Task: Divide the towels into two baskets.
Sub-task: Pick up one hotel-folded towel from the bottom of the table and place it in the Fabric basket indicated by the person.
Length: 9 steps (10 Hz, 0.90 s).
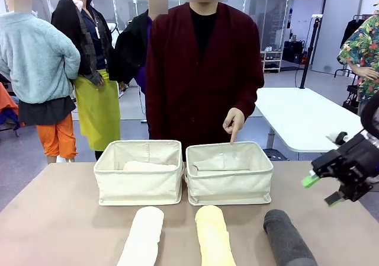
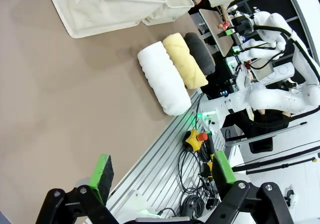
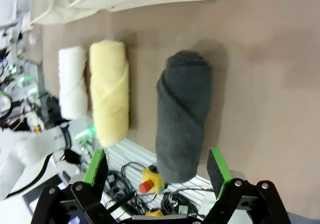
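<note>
Two cream baskets stand side by side, the left basket with a pale pinkish-beige towel in it, the right basket under a person's pointing hand. At the table's near edge lie a white towel, a yellow towel and a dark grey towel. My right gripper hangs open above and right of the grey towel, which lies beyond its open fingers. My left gripper is open over the table's edge, away from the white towel.
The person in a dark red cardigan stands right behind the baskets. Bare brown tabletop lies to the left of the white towel. Cables and an emergency-stop box sit off the table's near edge. A white table stands behind on the right.
</note>
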Available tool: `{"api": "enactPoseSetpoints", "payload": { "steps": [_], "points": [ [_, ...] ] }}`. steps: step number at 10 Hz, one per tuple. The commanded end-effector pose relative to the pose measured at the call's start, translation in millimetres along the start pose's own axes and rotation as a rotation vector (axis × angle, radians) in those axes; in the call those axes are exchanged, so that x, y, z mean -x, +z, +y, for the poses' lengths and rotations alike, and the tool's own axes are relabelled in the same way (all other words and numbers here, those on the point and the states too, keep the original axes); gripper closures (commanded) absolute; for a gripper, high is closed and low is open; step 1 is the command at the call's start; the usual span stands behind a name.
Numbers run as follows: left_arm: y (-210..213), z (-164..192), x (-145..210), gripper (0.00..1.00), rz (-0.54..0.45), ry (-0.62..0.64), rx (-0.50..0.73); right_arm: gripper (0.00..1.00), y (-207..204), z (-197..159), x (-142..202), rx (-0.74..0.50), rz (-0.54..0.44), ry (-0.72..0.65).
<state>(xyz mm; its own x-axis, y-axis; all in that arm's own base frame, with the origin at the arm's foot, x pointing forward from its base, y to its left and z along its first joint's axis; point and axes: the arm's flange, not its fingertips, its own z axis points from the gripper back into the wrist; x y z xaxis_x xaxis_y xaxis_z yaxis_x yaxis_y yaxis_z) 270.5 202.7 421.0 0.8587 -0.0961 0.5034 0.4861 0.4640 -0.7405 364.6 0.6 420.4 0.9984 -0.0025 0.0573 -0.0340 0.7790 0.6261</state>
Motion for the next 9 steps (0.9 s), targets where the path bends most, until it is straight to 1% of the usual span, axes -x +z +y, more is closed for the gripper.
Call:
{"api": "enactPoseSetpoints", "payload": {
  "steps": [1, 4, 6, 9],
  "points": [
    [3, -3, 2, 0.0, 0.004, -0.007, -0.005, 0.0, -29, 2, 1, 0.106, 0.007, -0.059],
    [3, -3, 2, 0.0, 0.004, -0.007, -0.005, 0.0, -69, 2, -2, 0.157, 0.021, -0.095],
    [3, -3, 2, 0.0, 0.004, -0.007, -0.005, 0.0, -85, -4, 2, 0.21, 0.033, -0.096],
    [3, -3, 2, 0.0, 0.004, -0.007, -0.005, 0.0, -111, -3, 6, 0.233, 0.059, -0.087]
  ]
}}
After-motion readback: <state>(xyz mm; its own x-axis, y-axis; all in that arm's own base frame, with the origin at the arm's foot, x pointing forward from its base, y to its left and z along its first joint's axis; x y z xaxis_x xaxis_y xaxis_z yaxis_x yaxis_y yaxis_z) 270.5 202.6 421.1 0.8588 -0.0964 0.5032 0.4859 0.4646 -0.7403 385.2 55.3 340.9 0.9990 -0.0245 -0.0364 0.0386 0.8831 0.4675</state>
